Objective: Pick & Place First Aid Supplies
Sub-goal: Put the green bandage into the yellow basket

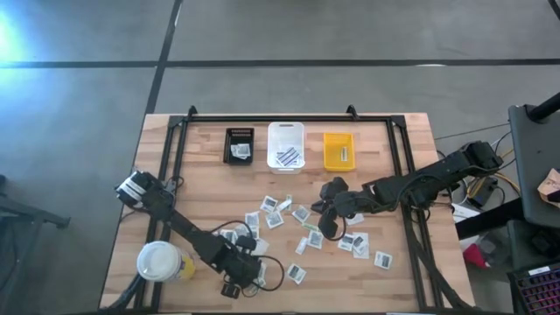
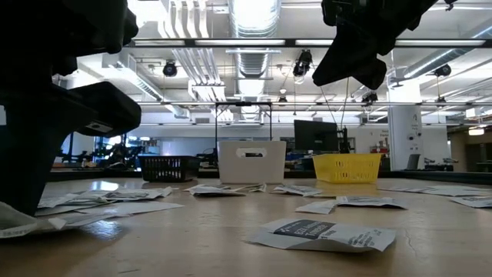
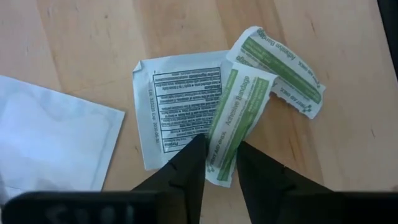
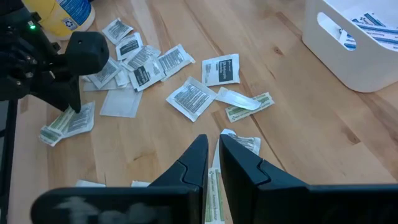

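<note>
Many small paper packets (image 1: 302,214) lie scattered flat on the wooden table (image 1: 394,149). My left gripper (image 3: 221,163), at the table's near left (image 1: 243,276), points down with its open fingers on either side of the near end of a green-striped bandage strip (image 3: 239,112). That strip lies across a white printed packet (image 3: 180,106), with a second strip (image 3: 280,62) beside it. My right gripper (image 4: 213,149) hangs raised over the middle of the table (image 1: 325,229), nearly shut and empty. My left gripper comes at the strip's near end (image 3: 219,174) from above, one finger at each long edge; I cannot tell whether they touch it. My right gripper holds nothing between its two fingers, which slant down. A bandage strip lies on the table below and shows through the gap.
A black bin (image 1: 239,145), a white bin (image 1: 286,145) and a yellow bin (image 1: 339,150) stand in a row at the far edge. A white-lidded cup (image 1: 159,261) stands at the near left, next to my left arm. A blank white packet (image 3: 50,143) lies close by.
</note>
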`<control>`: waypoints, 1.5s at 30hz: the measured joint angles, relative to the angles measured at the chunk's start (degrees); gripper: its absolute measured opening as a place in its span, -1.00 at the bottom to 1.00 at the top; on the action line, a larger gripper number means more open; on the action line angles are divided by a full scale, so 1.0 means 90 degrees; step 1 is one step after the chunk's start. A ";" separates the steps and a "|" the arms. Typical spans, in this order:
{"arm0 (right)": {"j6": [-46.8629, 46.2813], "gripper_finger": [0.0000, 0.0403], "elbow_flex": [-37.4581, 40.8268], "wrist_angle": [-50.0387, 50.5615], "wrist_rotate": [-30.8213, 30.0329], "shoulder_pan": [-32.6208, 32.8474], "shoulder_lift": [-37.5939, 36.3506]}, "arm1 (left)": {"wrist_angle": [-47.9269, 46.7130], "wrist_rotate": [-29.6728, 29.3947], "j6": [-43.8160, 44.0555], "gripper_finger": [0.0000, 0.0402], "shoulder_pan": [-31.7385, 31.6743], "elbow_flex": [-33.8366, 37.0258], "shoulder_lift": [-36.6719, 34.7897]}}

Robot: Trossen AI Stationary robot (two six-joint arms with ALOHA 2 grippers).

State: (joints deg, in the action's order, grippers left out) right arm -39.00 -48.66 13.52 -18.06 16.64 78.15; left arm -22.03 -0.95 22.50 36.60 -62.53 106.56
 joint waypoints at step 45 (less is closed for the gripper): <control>0.0347 -0.81 0.0317 -0.0044 -0.0028 0.0884 0.0000 | -0.0425 0.0051 -0.0377 -0.76 -0.0283 -0.0198 -0.1005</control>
State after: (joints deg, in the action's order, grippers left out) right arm -35.88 -45.81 13.12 -18.32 24.60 78.15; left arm -25.85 -0.49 19.11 34.05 -64.32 97.51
